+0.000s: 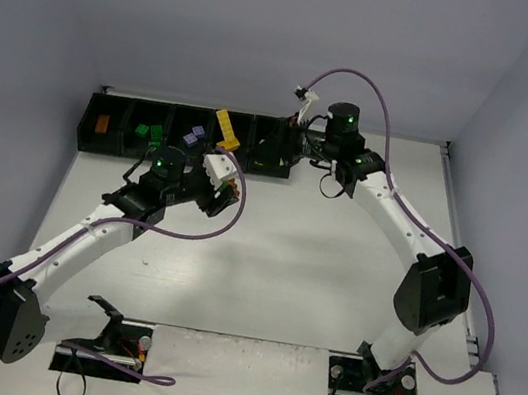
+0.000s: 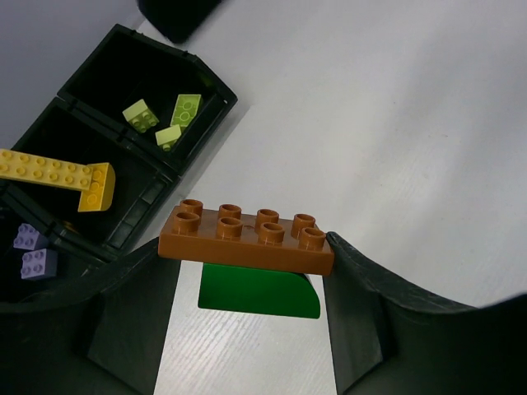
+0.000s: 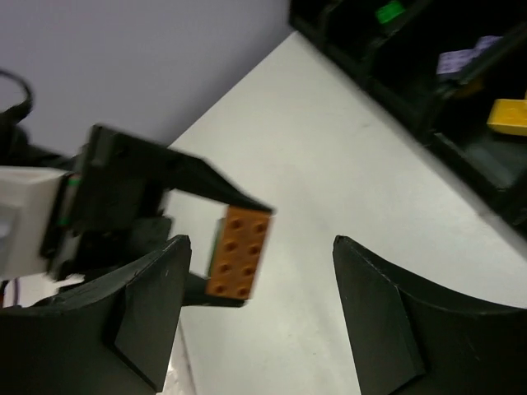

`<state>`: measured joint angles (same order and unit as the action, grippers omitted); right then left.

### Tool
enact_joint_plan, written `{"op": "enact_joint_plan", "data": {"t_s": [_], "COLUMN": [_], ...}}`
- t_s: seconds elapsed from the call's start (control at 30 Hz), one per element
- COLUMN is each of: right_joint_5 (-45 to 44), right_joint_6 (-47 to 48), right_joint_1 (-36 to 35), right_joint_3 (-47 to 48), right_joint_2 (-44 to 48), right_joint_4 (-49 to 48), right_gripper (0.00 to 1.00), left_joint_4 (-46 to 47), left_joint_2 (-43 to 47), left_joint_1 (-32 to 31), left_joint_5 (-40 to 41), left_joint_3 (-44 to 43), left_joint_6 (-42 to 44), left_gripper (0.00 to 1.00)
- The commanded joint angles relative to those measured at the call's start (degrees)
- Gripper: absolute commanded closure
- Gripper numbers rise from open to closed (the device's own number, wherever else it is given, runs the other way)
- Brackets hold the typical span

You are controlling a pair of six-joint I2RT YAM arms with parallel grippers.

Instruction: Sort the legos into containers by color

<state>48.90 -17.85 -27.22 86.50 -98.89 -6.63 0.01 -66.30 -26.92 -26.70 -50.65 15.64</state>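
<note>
My left gripper (image 2: pixel 247 276) is shut on an orange-brown lego plate (image 2: pixel 247 239) with a dark green curved lego (image 2: pixel 257 290) stuck under it. It holds this stack above the table, just in front of the black containers (image 1: pixel 87 130). The bins hold lime legos (image 2: pixel 165 122), a long yellow lego (image 2: pixel 58 173) and lilac legos (image 2: pixel 33 251). Orange (image 1: pixel 101 123) and green (image 1: pixel 148 133) legos lie in the left bins. My right gripper (image 3: pixel 259 321) is open and empty near the row's right end, facing the held plate (image 3: pixel 239 251).
Grey walls close in the white table on three sides. Purple cables loop off both arms over the table. The long yellow lego (image 1: pixel 227 129) sticks up above its bin's rim.
</note>
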Motion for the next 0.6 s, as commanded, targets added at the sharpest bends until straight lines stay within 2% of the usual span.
{"op": "enact_joint_plan", "data": {"t_s": [0.0, 0.33, 0.57], "right_joint_5": [6.1, 2.4, -0.5], "right_joint_6": [-2.2, -2.0, -1.9], "right_joint_1": [-3.4, -6.7, -6.7], "right_joint_3": [-3.1, -6.7, -7.0], "right_joint_2": [3.3, 3.5, 3.1], "right_joint_4": [-2.4, -2.2, -1.9], "right_gripper": [0.34, 0.35, 0.4], "left_joint_4": [3.8, 4.1, 4.2], "left_joint_2": [-1.0, -2.4, -1.6], "left_joint_1": [0.3, 0.2, 0.1], "left_joint_5": [-1.8, -2.0, -2.1], "left_joint_3": [-5.2, -7.3, -6.5], "left_joint_6": [3.3, 3.4, 3.3], "left_gripper": [0.8, 0.8, 0.79]}}
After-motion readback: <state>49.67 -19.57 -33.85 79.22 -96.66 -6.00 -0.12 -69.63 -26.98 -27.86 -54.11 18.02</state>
